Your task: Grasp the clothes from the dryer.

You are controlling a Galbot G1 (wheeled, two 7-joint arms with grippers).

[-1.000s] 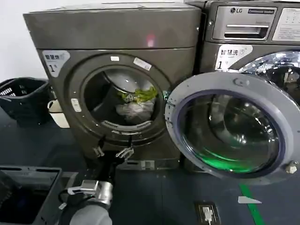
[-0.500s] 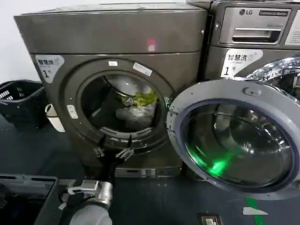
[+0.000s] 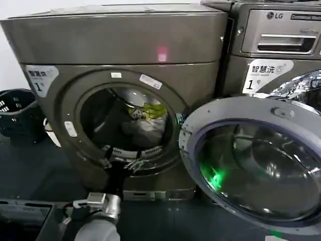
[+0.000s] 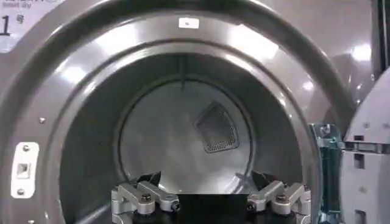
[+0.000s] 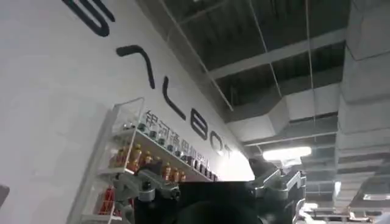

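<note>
The dryer (image 3: 115, 40) is the big grey-brown machine with a "1" sticker and a pink light. Its round door (image 3: 261, 160) hangs swung open to the right. Inside the drum lie the clothes: a yellow-green garment (image 3: 150, 111) on top of a white-grey one (image 3: 145, 129). My left gripper (image 3: 120, 163) is open at the porthole's lower rim, below and in front of the pile, touching nothing. In the left wrist view the left gripper (image 4: 207, 182) faces the bare drum back wall. My right gripper (image 5: 210, 176) is open and points up at a wall and ceiling.
An LG machine (image 3: 281, 45) stands right of the dryer, partly behind the open door. A black basket (image 3: 17, 113) sits on the floor to the left. A dark bin (image 3: 25, 211) is at the lower left beside my left arm.
The view has closed in on the dryer, which now looks larger. My left gripper has moved forward from below the porthole up to its lower rim. The clothes have not moved.
</note>
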